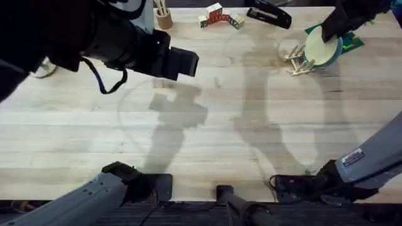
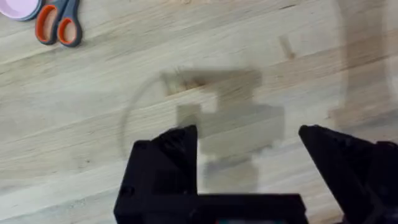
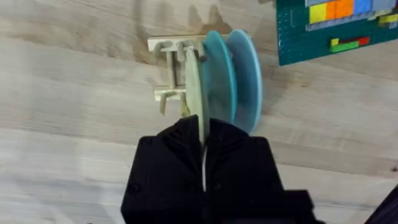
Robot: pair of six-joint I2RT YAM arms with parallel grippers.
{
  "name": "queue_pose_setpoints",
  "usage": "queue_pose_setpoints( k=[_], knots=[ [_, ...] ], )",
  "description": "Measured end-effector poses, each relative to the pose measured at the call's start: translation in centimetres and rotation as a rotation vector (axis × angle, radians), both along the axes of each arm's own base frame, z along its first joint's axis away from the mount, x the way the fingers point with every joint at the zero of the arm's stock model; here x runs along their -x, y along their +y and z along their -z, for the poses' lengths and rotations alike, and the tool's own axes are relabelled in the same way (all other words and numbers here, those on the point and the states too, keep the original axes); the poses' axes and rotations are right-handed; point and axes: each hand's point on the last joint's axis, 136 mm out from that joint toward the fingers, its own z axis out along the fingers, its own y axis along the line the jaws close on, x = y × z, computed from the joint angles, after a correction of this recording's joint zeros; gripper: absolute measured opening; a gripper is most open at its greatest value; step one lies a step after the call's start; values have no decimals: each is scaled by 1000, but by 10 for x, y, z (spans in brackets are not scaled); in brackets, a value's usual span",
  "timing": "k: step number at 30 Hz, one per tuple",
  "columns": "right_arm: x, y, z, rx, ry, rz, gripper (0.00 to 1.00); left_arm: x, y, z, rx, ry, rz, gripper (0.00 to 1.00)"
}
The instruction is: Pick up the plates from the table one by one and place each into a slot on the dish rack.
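Overhead: dish rack at upper right of the frame on the desk, tipped a little, next to a green baseplate. Cream-yellow plate upright in the rack, teal plate edge just behind it. Right gripper directly over the cream-yellow plate's top rim, touching it. Left arm large and dark across upper left, left gripper hanging over bare desk, well apart from the rack. Toy blocks and a black stapler along the top edge.

Left wrist: left gripper wide open, nothing between the fingers, bare desk below. Orange-handled scissors and a pink dish at upper left of the frame.

Right wrist: right gripper closed on the rim of the cream-yellow plate, which stands on edge among the rack's pegs. Teal plate and pale blue plate upright just beside it, in neighbouring slots. Baseplate with coloured bricks at upper right.
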Motion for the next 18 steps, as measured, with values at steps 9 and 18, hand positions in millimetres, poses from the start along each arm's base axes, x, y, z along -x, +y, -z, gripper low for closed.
queue_pose_setpoints(
  k=[9,18],
  knots=[
    [-1,0,9,-6,22,-1,28,0,0,0,0,0,0,994],
    [-1,0,9,-8,22,-1,73,0,0,0,0,0,0,994]
  ],
)
